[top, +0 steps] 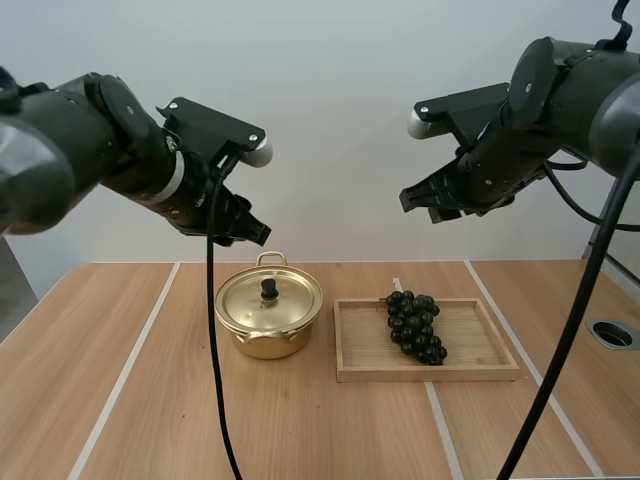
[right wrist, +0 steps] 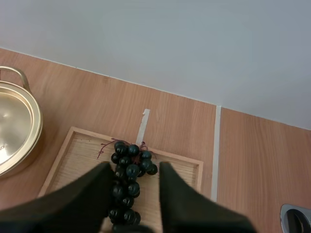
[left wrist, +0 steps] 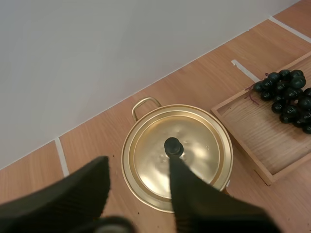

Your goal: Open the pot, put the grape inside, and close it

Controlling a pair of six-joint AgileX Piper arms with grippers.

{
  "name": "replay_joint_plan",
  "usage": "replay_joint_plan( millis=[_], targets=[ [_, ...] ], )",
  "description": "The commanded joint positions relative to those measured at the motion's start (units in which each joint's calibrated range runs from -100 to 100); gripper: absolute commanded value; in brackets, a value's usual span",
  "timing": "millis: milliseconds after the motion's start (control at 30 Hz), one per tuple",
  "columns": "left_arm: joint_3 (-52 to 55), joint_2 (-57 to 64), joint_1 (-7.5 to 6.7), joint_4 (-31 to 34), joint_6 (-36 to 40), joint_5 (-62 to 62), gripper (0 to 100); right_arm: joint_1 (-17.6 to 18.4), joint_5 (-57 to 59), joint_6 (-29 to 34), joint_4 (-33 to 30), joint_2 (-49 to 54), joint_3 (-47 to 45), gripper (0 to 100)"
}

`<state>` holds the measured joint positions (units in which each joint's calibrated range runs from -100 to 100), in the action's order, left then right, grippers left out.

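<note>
- A gold-coloured metal pot stands on a wooden table. Its lid is on, with a small black knob upright at the lid's centre.
- Just to the pot's right lies a shallow wooden tray. A bunch of dark grapes rests inside it.
- The left gripper hangs in the air above the pot, touching nothing, its two fingers spread wide. In its wrist view the knob sits close by one fingertip.
- The right gripper hangs above the tray, likewise spread wide and empty, with the grapes below its fingers.
- The lid looks thin, light, rigid and smooth. Its flat rim probably offers little grip, so the knob is the likely place to pinch, from straight above.
- The grapes will probably behave as a loose, yielding cluster that sags or swings when lifted. A gentle hold across the thicker upper part, near the stem, seems safest.
</note>
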<state>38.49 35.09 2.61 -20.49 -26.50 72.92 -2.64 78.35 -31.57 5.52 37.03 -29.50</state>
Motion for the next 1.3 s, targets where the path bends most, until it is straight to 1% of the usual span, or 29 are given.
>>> replay_joint_plan(
  millis=[0, 167, 233, 300, 400, 533, 600, 667, 867, 1100, 1267],
  targets=[
    [-2.69, -4.11, 0.01, -2.5, -1.41, 2.03, 100, -0.07, -0.39, -1.58, 0.29, 0.09, 0.49, 100],
    [-6.4, -9.83, 0.01, -3.6, -2.45, 5.09, 100, -0.07, 0.06, -1.58, 0.29, -0.93, 0.49, 100],
    [-7.4, -11.65, -0.34, -3.68, -2.45, 6.52, 100, -0.07, 0.06, -1.58, 0.29, -1.33, 0.49, 100],
    [-7.66, -13.41, -1.45, -3.57, -2.45, 6.32, 100, -0.07, 0.06, -1.58, 0.44, -2.27, 0.49, 100],
    [-7.66, -15.31, -3.94, -1.98, -1.45, 3.26, 100, -0.07, 0.5, -1.58, 1.36, -3.51, 0.49, 100],
    [-7.66, -18.56, -7.02, 4.65, 2.78, -2.74, 100, -0.07, 0.74, -1.58, 1.49, -4.24, 0.49, 100],
    [-7.66, -20.28, -7.86, 6.88, 4.86, -4.32, 100, -0.07, 0.74, -1.58, 1.49, -4.34, 0.49, 100],
    [-7.66, -22.45, -8.16, 7.55, 5.45, -5.15, 100, -0.07, 0.74, -1.58, 1.49, -4.34, 0.49, 100],
    [-7.66, -28.19, -8.16, 7.92, 5.85, -6.12, 100, -0.07, 0.92, -1.58, 1.49, -4.27, 0.49, 100],
    [-8.1, -31.22, -8.16, 7.92, 5.9, -11.34, 100, -0.07, 2.06, -1.58, 1.49, -4.27, 0.49, 100],
    [-8.96, -33.73, -8.16, 7.92, 5.9, -10.72, 100, -0.07, 2.45, -1.58, 1.49, -4.27, 0.49, 100]
  ],
)
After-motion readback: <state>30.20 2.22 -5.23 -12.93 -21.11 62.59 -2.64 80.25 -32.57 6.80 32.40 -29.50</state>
